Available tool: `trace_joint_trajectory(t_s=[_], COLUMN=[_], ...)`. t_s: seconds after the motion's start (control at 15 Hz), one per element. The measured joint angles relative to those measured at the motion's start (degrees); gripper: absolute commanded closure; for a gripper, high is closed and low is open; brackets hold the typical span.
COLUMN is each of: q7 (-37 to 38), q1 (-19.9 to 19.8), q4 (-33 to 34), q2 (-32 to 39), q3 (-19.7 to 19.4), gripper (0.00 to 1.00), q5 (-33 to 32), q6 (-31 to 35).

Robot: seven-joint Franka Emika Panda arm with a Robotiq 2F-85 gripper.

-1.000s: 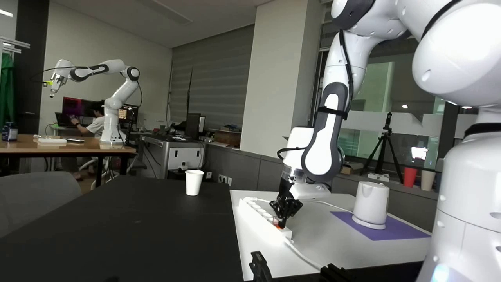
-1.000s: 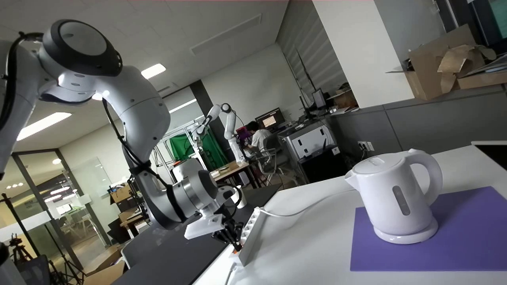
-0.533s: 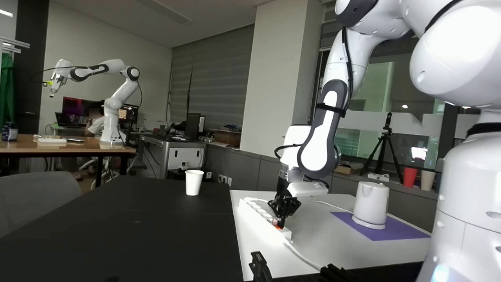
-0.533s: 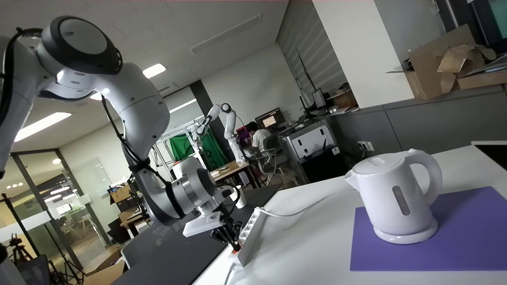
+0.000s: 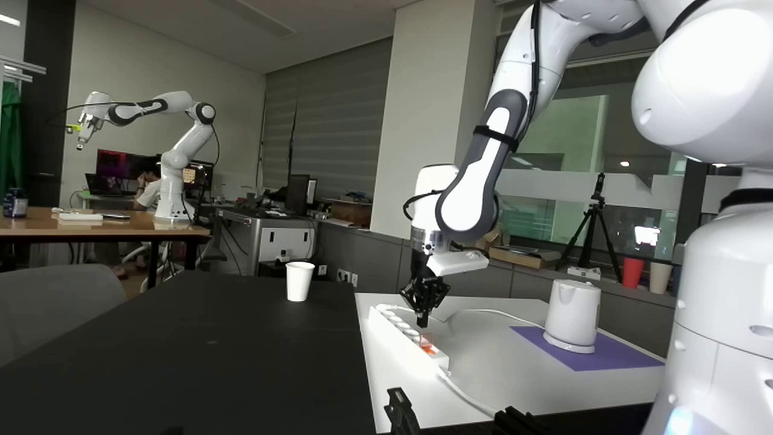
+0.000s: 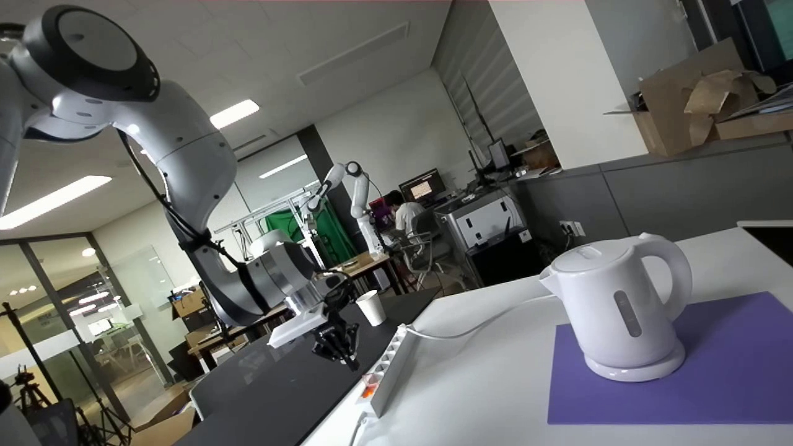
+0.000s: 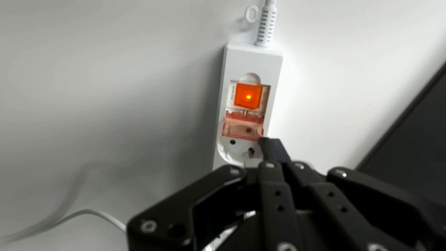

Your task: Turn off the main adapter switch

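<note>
Closed and holding nothing, my gripper [image 7: 274, 150] should poke, not pinch, one end of the orange switch [image 7: 248, 96], which I guess is stiff and a bit slippery.

No text can be read in the 3 views. Marks [image 7: 232, 94] beside the orange switch [image 7: 248, 96] are too faint; the label [image 5: 16, 199] on the dark bottle [image 5: 14, 204], set back from the wooden table's [image 5: 139, 220] front edge, is too small.

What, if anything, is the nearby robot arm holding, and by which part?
Nothing: its slim black fingers are closed together with nothing visible between them, not touching the glowing orange squarish switch.
</note>
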Motion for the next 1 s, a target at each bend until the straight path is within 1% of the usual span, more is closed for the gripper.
trace_joint_trajectory(t_s=[0.07,0.33,0.67,0.73,0.8,0.87,0.93,1.0], q7=[-0.31,-1.50,-1.67,-1.68,-1.68,-1.68,-1.68,-1.68], q1=[0.00,0.00,0.00,0.00,0.00,0.00,0.00,0.01], q4=[-0.01,-0.01,-0.01,-0.01,-0.01,-0.01,-0.01,-0.01], q2=[-0.75,-2.43,-3.58,-3.80,-3.97,-4.11,-4.20,-4.16], q3=[0.53,1.85,2.02,2.01,2.01,2.01,2.01,2.01], gripper=[0.67,0.40,0.05,0.01,0.00,0.00,0.04,0.00], q5=[0.10,0.99,1.01,1.01,1.01,0.99,0.99,0.99], q6=[-1.09,-4.72,-7.42,-7.78,-8.07,-8.48,-8.85,-8.84])
